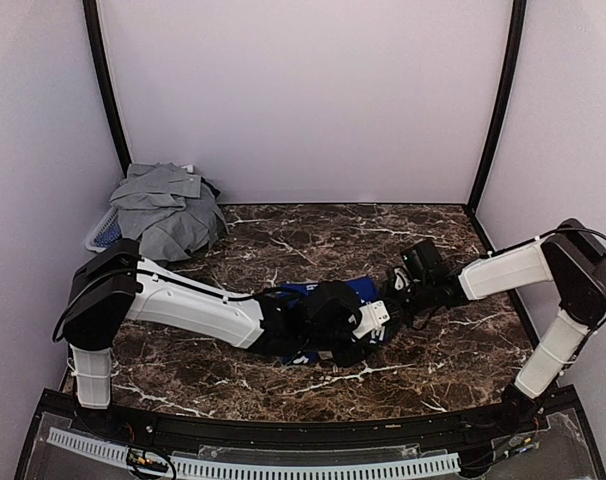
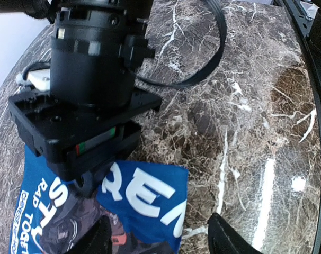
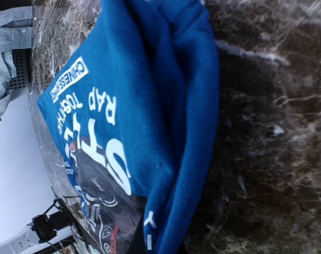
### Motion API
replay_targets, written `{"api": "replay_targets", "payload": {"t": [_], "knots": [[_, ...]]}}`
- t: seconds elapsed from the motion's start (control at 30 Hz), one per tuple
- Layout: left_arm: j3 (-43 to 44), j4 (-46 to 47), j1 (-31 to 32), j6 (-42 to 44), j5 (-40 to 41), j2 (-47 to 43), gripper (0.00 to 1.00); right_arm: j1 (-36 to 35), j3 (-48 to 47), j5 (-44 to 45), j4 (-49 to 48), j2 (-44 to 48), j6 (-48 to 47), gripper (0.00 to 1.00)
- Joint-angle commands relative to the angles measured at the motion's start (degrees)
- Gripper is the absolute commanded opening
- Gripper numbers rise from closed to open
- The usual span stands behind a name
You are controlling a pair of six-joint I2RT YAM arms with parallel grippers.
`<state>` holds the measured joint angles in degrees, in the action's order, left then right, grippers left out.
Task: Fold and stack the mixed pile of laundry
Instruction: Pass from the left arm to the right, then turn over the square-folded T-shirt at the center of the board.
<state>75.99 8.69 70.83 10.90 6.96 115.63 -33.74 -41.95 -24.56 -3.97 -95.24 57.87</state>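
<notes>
Looking from above, we find the blue T-shirt (image 1: 333, 288) lying mid-way across the table (image 1: 313, 235), well apart from the grey garments (image 1: 168, 208) heaped on the basket (image 1: 103, 237) in the far left corner. In the left wrist view, the left gripper (image 2: 160, 241) stands open and holds nothing, while the right gripper (image 2: 86, 182) presses onto the shirt. In the right wrist view it is closed, seemingly pinching a doubled fold. We judge the cloth light, limp and slippery on marble, so it is best gripped at hems or corners, through both layers.
</notes>
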Motion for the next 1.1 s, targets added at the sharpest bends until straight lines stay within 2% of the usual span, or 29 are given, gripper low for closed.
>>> {"api": "replay_targets", "payload": {"t": [0.0,0.2,0.5,0.7,0.87,1.07], "knots": [[-1.7,-1.1,-1.8,-5.1,1.4,-5.3,0.65,0.7,-3.8,11.0,17.3,4.2,-11.9,0.00],[-6.4,0.1,-3.6,-7.8,1.5,-8.4,0.68,1.8,-5.6,13.3,24.2,6.1,-17.7,0.00],[-12.8,3.7,-6.6,-10.6,1.3,-14.7,0.69,5.8,-15.4,23.8,44.0,14.7,-27.1,0.00],[-15.5,4.5,-7.8,-10.6,0.9,-17.1,0.69,7.2,-25.0,38.1,57.3,15.3,-36.4,0.00],[-17.7,5.1,-8.3,-13.1,0.2,-19.3,0.69,7.6,-32.3,53.1,67.8,13.2,-39.0,0.00],[-20.3,6.3,-8.7,-14.0,-0.2,-21.4,0.69,8.2,-41.3,63.9,77.1,9.8,-41.1,0.00]]}}
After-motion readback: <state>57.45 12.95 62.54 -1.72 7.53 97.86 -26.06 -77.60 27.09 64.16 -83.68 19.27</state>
